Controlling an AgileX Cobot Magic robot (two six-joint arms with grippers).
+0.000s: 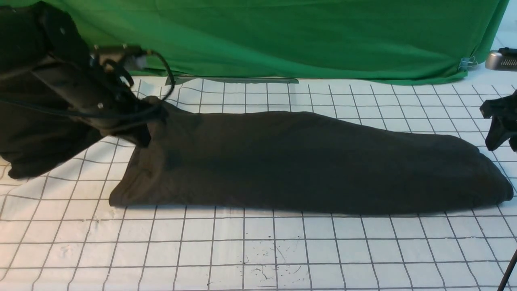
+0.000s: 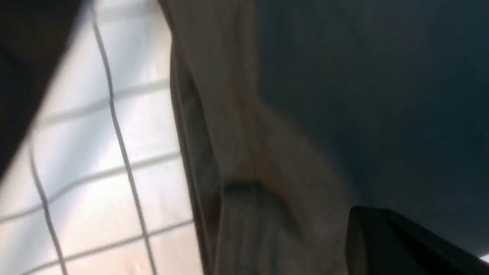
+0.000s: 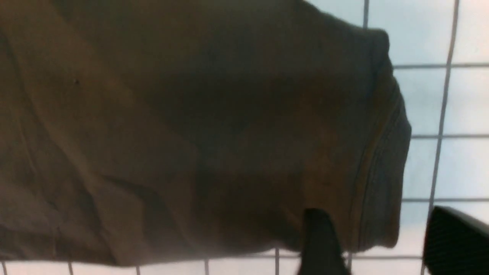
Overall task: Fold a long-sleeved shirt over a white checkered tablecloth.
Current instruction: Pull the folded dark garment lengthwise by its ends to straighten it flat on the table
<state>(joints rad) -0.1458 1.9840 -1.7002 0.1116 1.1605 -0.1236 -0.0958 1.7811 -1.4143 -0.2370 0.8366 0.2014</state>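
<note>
While the long-sleeved shirt (image 1: pixel 307 161) is lying as a long dark band across the middle of the white checkered tablecloth (image 1: pixel 242 246), already narrowed lengthwise, the crosswise fold looks like the step in hand. The left gripper (image 1: pixel 150 121) is sitting at the shirt's far left corner and is reading as clamped on it, since the cloth is tenting up to the jaws; the left wrist view is too blurred to confirm more. The right gripper (image 1: pixel 501 125) is hanging released just beside the right end, apart from the cloth in the front view; in the right wrist view its fingers (image 3: pixel 321 240) are straddling the hem. Doing this well likely means gripping all layers at both corners of one end, lifting low, carrying that end evenly onto the other, and keeping edges square to the grid lines. The green backdrop (image 1: pixel 282 36) is hanging behind.
</note>
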